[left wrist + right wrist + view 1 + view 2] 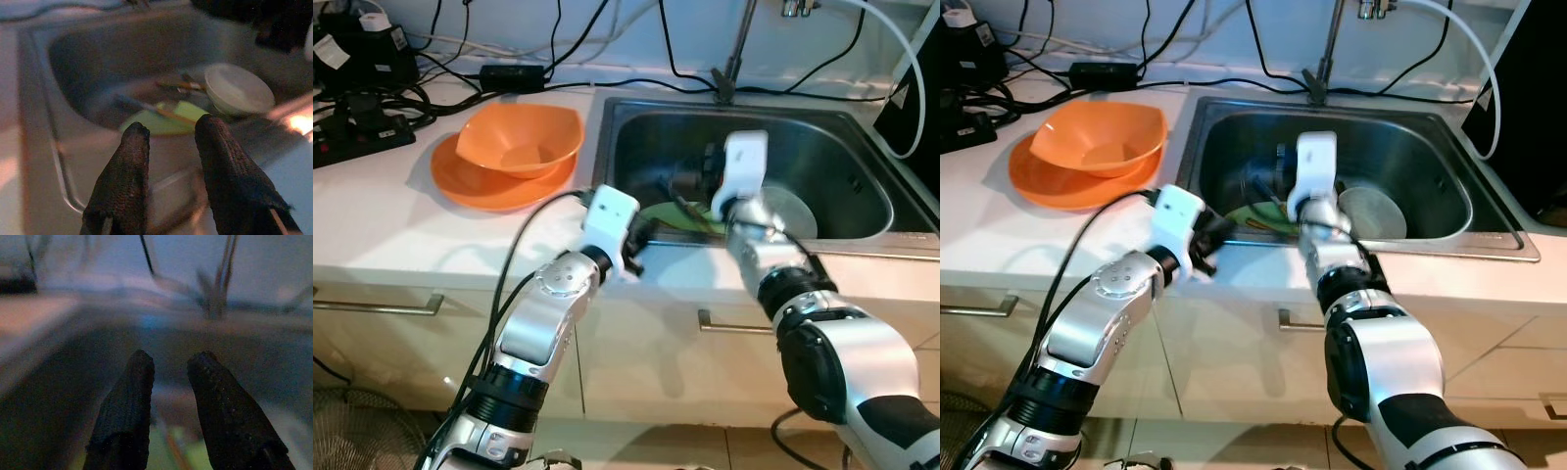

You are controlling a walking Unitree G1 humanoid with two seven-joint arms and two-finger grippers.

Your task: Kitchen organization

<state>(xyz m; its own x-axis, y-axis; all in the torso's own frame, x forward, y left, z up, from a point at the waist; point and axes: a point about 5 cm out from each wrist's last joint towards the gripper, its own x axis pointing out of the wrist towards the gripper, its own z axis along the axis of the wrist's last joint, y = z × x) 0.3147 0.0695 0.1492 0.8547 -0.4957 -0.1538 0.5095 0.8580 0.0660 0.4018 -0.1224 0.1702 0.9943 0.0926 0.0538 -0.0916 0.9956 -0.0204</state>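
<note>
A steel sink [862,238] holds a green plate [161,122], a white bowl [237,90] beside it, and chopsticks [171,115] lying across the plate. My left gripper [171,129] hovers at the sink's front rim near its left corner, open, with nothing between its fingers and pointing at the green plate. My right gripper [171,360] reaches forward over the sink [1430,127] above the green plate [680,217], open and holding nothing. On the counter to the left, an orange bowl [521,142] sits on an orange plate [470,186].
A faucet [734,59] rises behind the sink. Power strips and cables [362,127] crowd the back left of the counter. A black object [915,98] stands at the right. Cabinet drawers with metal handles [382,306] lie below the counter.
</note>
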